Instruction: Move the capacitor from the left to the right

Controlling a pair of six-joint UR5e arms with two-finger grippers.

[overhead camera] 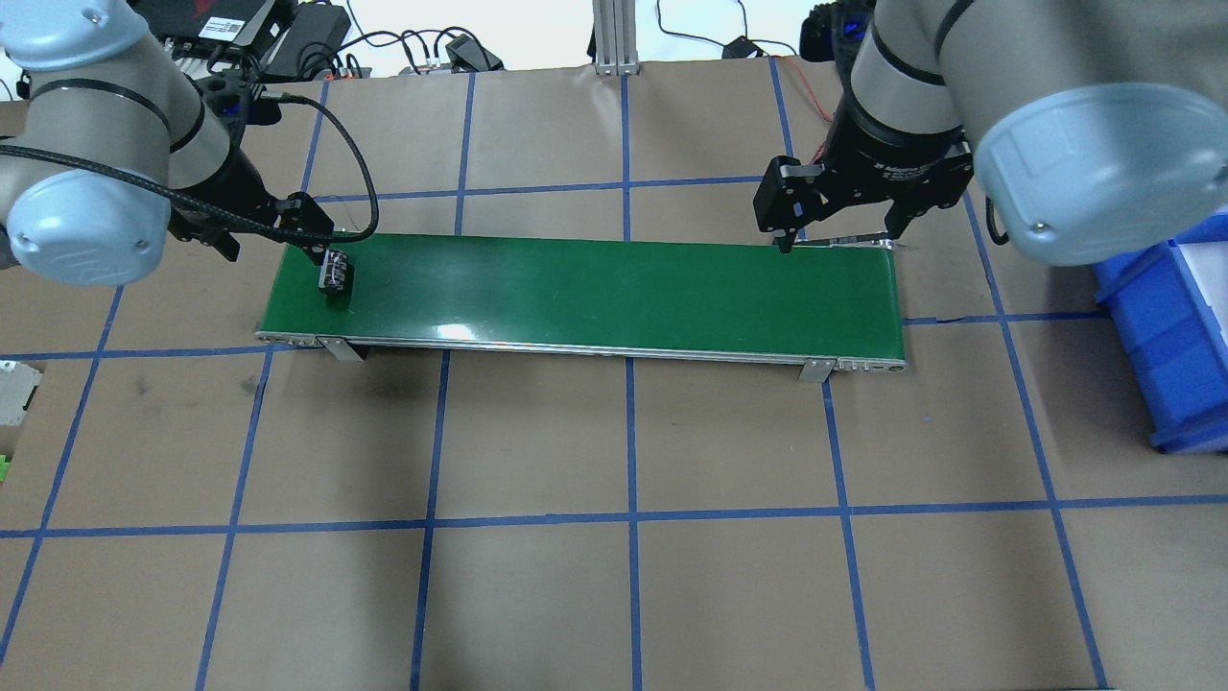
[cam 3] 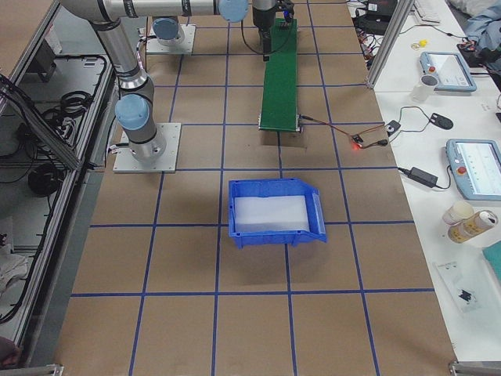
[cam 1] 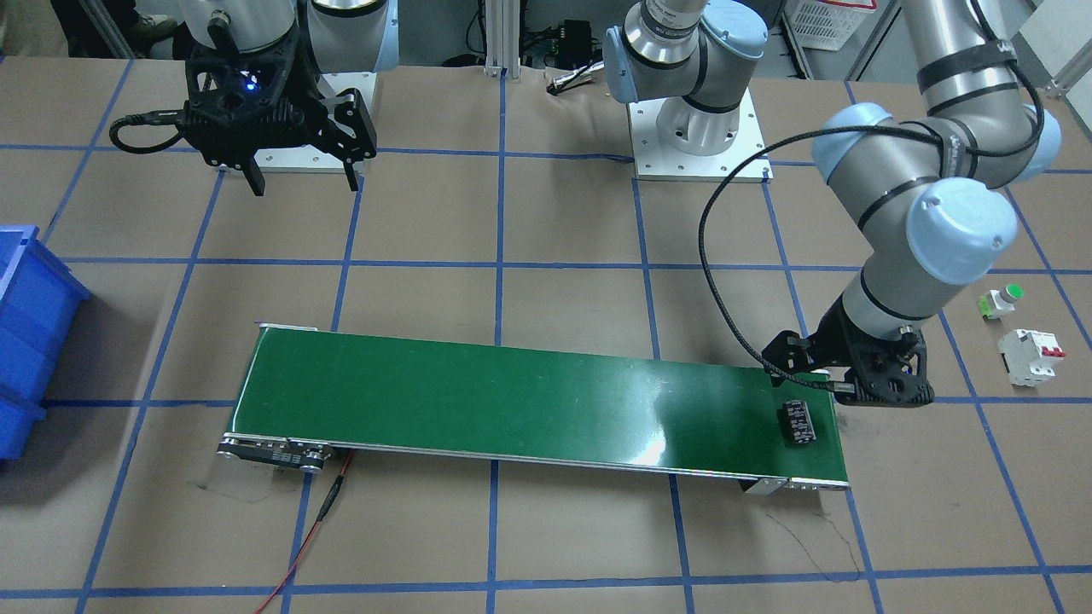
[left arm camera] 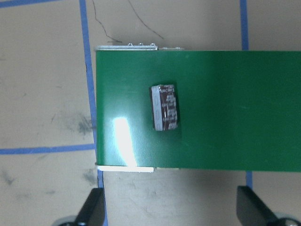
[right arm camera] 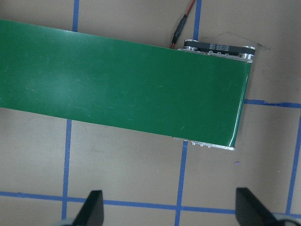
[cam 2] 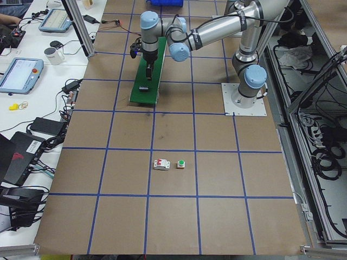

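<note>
The capacitor [cam 1: 798,422], a small black block with pale ribs, lies on the green conveyor belt [cam 1: 512,401] near its end on my left side. It also shows in the overhead view [overhead camera: 335,273] and the left wrist view [left arm camera: 164,107]. My left gripper [cam 1: 857,384] is open and empty, raised well above the belt's edge, a little apart from the capacitor. My right gripper [cam 1: 303,182] is open and empty, raised near the belt's other end [right arm camera: 221,108].
A blue bin [cam 1: 26,341] stands on the table beyond the belt's right-arm end. A white breaker with red switches [cam 1: 1031,356] and a green-capped push button [cam 1: 1000,300] lie beyond the left-arm end. A red wire [cam 1: 316,529] trails from the belt's motor end.
</note>
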